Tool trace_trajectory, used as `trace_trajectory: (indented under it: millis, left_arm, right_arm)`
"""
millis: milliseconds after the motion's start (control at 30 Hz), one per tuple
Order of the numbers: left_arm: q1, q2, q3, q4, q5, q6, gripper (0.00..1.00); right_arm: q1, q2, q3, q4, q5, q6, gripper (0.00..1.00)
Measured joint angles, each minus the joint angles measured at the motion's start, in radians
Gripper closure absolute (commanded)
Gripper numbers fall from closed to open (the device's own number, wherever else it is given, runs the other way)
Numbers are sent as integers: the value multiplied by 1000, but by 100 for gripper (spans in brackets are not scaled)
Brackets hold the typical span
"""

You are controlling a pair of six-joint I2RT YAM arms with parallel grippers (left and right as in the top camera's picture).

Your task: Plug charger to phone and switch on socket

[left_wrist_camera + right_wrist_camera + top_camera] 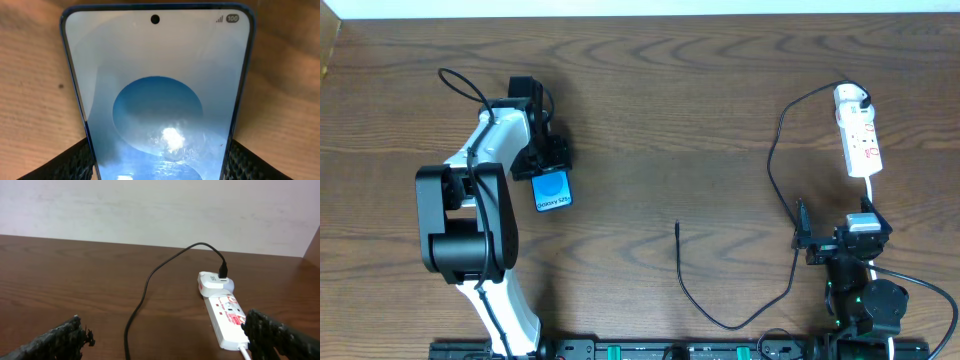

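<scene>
The phone, blue screen up, is at the left of the table and fills the left wrist view. My left gripper is shut on the phone's two long edges. The charger cable runs from its white plug in the far end of the socket, loops toward the front edge, and ends in a black tip lying free mid-table. My right gripper is open and empty, just in front of the socket; the cable lies on the table below it.
The socket's white lead runs toward the right arm's base. A black cable arcs off the left arm. The wooden table's far edge meets a pale wall.
</scene>
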Motion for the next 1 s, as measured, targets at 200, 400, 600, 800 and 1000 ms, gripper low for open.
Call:
trace_trajectory:
  millis: [200,400,600,800,1000]
  left_arm:
    - [0,0,3,-27,3,0,92]
    - [0,-3,3,-27,3,2,92]
    - [0,-58,3,-27,3,3,93]
    - [0,-108,5,-27,4,3,93]
    - [0,-109,6,-45,7,3,92]
  right_arm:
    - [0,0,0,0,0,0,1]
    - [0,0,0,0,0,0,1]
    - [0,0,0,0,0,0,1]
    - [0,0,0,0,0,0,1]
    - [0,0,0,0,0,0,1]
